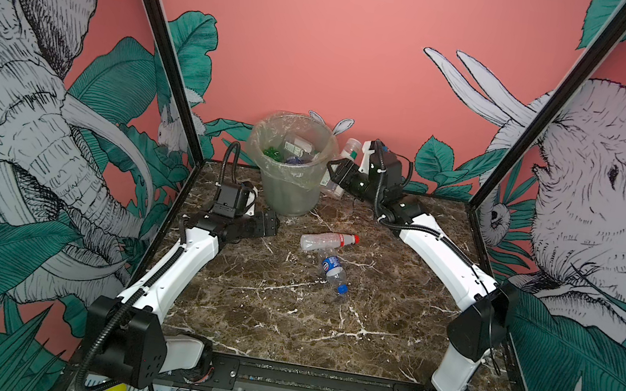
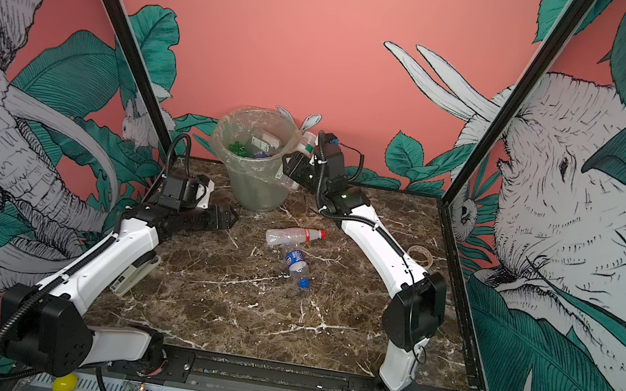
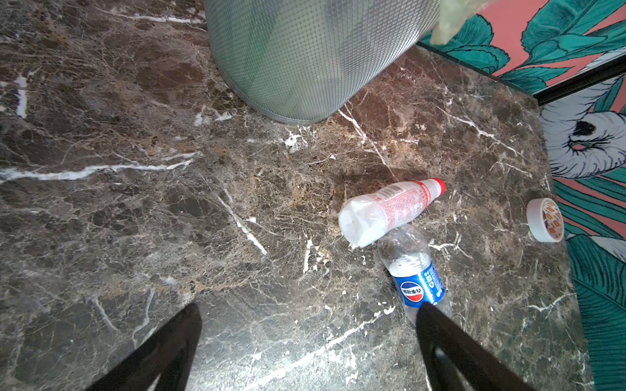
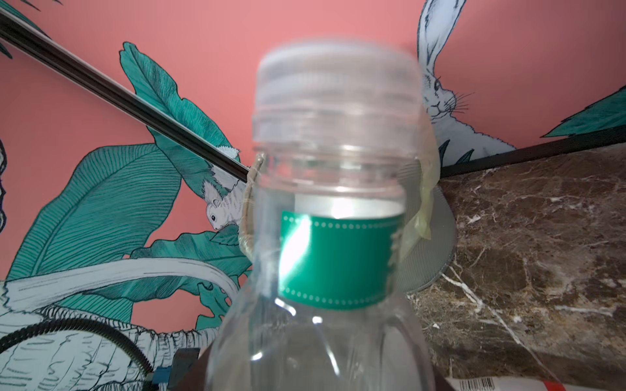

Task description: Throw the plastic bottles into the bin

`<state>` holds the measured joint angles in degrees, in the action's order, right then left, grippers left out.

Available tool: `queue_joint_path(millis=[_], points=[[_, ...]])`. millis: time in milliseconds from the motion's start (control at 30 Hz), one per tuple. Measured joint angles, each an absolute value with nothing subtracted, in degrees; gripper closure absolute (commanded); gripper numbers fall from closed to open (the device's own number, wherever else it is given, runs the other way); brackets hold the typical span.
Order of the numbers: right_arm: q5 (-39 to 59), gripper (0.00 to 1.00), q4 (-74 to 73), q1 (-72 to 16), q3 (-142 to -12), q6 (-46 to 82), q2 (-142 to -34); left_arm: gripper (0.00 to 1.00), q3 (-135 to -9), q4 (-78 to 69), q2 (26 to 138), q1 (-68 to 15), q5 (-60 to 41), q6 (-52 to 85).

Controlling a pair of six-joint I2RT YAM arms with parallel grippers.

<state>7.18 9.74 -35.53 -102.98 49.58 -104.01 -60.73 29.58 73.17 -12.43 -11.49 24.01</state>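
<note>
Right wrist view was filled by a clear green-labelled bottle with a pale cap, cap uppermost and very close to the lens. In both top views the right gripper was clamped on this bottle's body, holding it raised at 3 o'clock of the bin, just beside the rim. Whether it touched the bag liner folded over the rim could not be told.

The bin stood at 11 o'clock on the marble tabletop, near the back wall. Several discarded bottles lay inside it, one of them green.

Two more lay on their sides near the middle of the tabletop. A red-capped bottle pointed its cap toward 3 o'clock. A blue-labelled bottle lay at its 6 o'clock, base touching or nearly touching it and blue cap pointing toward 5 o'clock.

The left gripper was spread wide with nothing between its fingers. In a top view it sat low at 9 o'clock of the red-capped bottle and 7 o'clock of the bin, apart from both. In the left wrist view one finger covered the blue-labelled bottle's cap end.

A tape ring lay near the tabletop's 3 o'clock edge, well apart from the bottles.
</note>
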Motion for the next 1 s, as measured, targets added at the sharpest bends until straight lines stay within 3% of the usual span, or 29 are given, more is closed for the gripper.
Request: queue_joint_path(millis=[167, 433, 600, 800, 1000], points=[[7.1, 0.4, 7.0, -34.8, -92.7, 49.5, -99.0, 0.01, -60.7, 30.0, 73.1, -12.3, -11.2, 24.0], [5.8, 0.39, 5.0, -34.8, -70.6, 48.9, -82.3, 0.01, -60.7, 30.1, 73.1, -11.9, -11.6, 24.0], [4.5, 0.39, 5.0, -34.8, -64.9, 48.2, -75.7, 0.01, -60.7, 30.1, 73.1, -11.8, -11.9, 24.0], [4.4, 0.39, 5.3, -34.8, -67.9, 47.9, -76.6, 0.01, -59.2, 29.7, 72.9, -11.8, -13.1, 24.8], [7.3, 0.39, 4.9, -35.4, -90.4, 47.8, -91.5, 0.01, -56.9, 30.0, 71.3, -11.8, -14.1, 25.5]])
